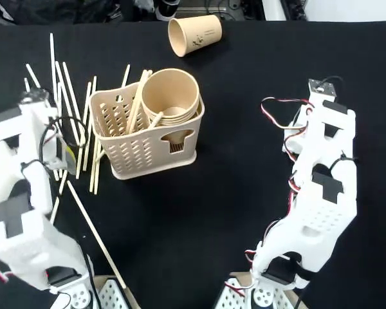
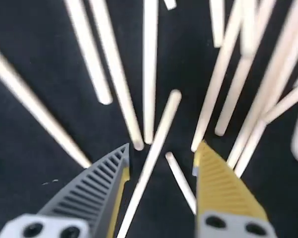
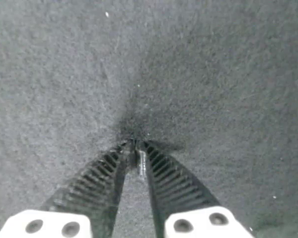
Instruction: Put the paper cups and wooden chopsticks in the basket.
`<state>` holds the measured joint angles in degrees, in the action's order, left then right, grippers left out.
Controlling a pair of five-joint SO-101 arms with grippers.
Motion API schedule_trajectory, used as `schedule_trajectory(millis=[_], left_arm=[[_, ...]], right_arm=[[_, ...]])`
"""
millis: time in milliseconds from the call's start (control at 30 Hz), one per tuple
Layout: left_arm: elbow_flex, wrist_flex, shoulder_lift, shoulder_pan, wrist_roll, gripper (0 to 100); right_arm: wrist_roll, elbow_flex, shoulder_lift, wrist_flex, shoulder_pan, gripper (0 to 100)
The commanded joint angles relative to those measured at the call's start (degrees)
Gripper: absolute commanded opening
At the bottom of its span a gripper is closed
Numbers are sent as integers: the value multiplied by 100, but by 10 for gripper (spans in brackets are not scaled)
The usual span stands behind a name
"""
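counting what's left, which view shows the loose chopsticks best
The high view: the loose chopsticks lie beside the basket, some partly hidden by the left arm. The left wrist view has some close up, cropped, ahead of the open left gripper. The right wrist view faces black cloth.

Chopsticks [image 1: 53, 64] partly under left arm [image 1: 16, 161]

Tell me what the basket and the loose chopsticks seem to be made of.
The basket looks like matte beige moulded plastic, given its regular slotted holes. The chopsticks look like pale unfinished wood, dull and uniform; grain is too blurred to confirm.
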<state>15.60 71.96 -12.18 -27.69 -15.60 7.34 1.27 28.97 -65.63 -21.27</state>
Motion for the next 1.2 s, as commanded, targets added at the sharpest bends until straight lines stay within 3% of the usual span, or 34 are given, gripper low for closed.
schedule_trajectory(millis=[0,200,433,733,1167], left_arm=[[-66,-193,-396,-48,-176,223],[-620,-132,-888,-312,-62,209],[-462,-141,-967,-66,-765,21],[-664,-132,-853,303,-818,28],[-620,853,2180,664,-211,28]], right_arm=[[35,40,-127,26,44,11],[53,40,-127,26,35,11],[53,40,-127,26,35,11],[53,40,-127,26,35,11],[53,31,-127,26,35,11]])
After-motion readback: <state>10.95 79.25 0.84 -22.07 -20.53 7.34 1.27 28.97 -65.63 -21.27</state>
